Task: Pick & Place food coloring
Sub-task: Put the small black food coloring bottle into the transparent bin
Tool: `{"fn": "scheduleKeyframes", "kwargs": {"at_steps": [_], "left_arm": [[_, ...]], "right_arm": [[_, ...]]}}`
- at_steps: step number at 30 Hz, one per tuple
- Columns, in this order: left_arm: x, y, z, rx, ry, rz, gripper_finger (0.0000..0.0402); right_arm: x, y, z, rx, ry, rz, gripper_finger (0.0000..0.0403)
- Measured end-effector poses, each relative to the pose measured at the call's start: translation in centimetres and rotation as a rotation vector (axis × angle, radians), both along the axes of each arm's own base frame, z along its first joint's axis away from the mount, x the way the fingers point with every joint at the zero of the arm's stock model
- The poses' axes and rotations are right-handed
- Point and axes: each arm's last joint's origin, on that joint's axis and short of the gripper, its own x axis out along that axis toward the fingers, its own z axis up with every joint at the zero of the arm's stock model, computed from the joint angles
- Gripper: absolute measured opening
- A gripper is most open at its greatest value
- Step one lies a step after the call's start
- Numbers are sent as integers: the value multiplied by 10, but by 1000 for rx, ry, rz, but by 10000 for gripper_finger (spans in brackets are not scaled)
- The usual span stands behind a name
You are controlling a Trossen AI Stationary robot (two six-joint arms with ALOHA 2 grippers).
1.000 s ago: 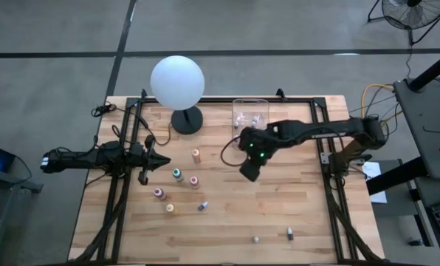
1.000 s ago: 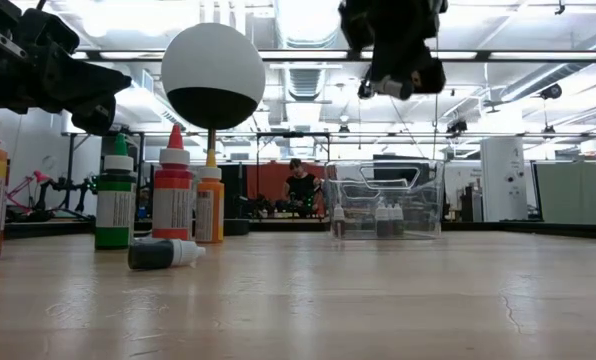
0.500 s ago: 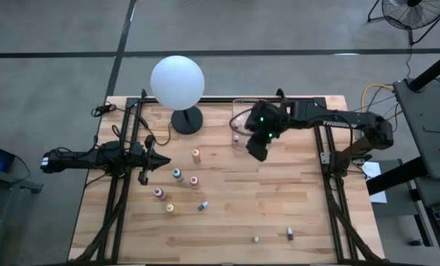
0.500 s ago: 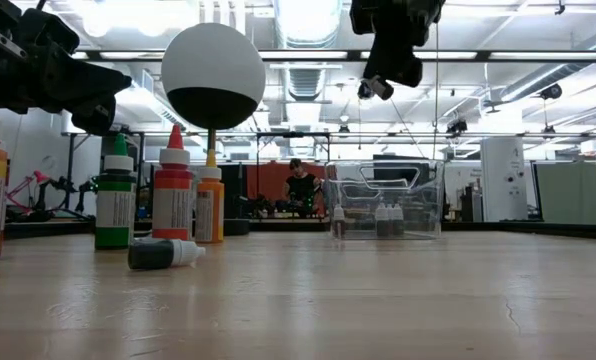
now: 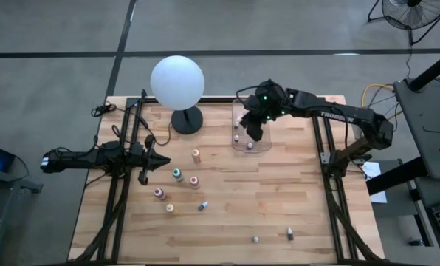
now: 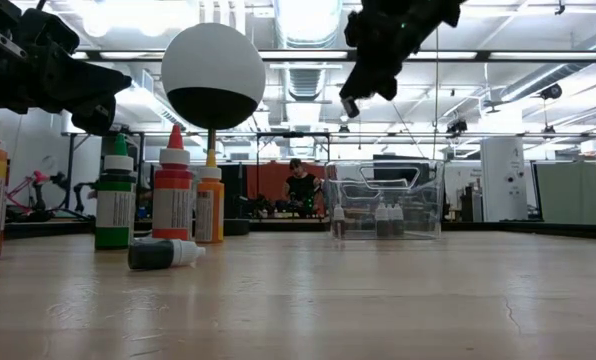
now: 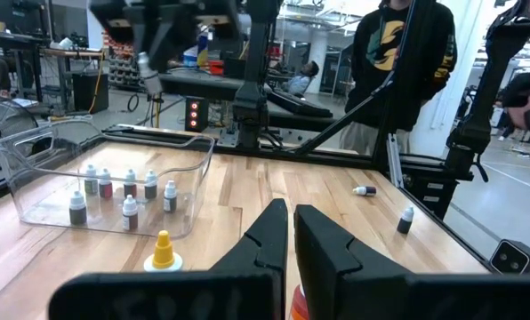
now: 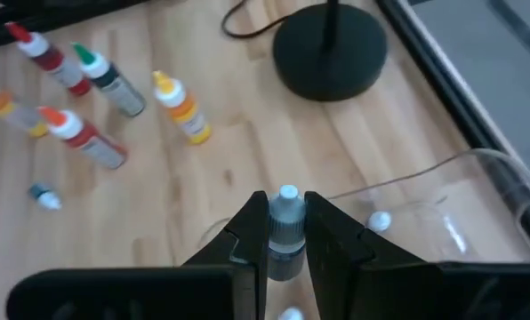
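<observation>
The right gripper, moved over the bin, pinches a bottle.

table: pale wood planks, matt | bin: clear glossy plastic | lamp globe: smooth white

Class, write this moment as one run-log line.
right gripper: shut on dropper bottle, above clear bin | left gripper: shut, idle at table's left

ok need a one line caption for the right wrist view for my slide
Right gripper holds a small dropper bottle over the clear plastic bin, with larger bottles standing on the table beyond.
</observation>
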Motion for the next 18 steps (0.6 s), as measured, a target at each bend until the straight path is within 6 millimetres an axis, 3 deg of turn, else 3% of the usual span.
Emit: {"fn": "scheduleKeyframes", "kwargs": {"at_steps": [18], "left_arm": [[0, 0, 0, 0, 0, 0, 0]], "right_arm": [[-11, -28, -73, -223, -186, 0, 44]]}}
